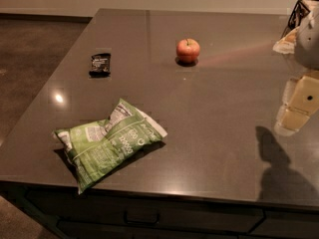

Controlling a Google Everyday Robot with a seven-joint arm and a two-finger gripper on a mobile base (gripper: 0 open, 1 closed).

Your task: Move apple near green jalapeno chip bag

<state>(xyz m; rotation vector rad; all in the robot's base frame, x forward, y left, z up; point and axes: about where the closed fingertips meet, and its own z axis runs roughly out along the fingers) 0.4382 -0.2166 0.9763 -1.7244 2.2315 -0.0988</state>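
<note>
The apple (188, 50) is small, red with yellowish patches, and sits upright on the grey countertop (219, 98) towards the back middle. The green jalapeno chip bag (108, 142) is a crinkled light-green bag with white text, lying flat near the front left edge. The two are well apart. My gripper (298, 106) with cream-coloured parts hangs above the counter at the right edge of the view, far right of the apple and holding nothing that I can see. Its shadow (279, 168) falls on the counter in front of it.
A small black wrapper (100, 64) lies at the back left of the counter. A dark wire basket with pale items (296, 26) stands at the back right corner. The counter's front edge runs above dark drawers (142, 217). The floor lies to the left.
</note>
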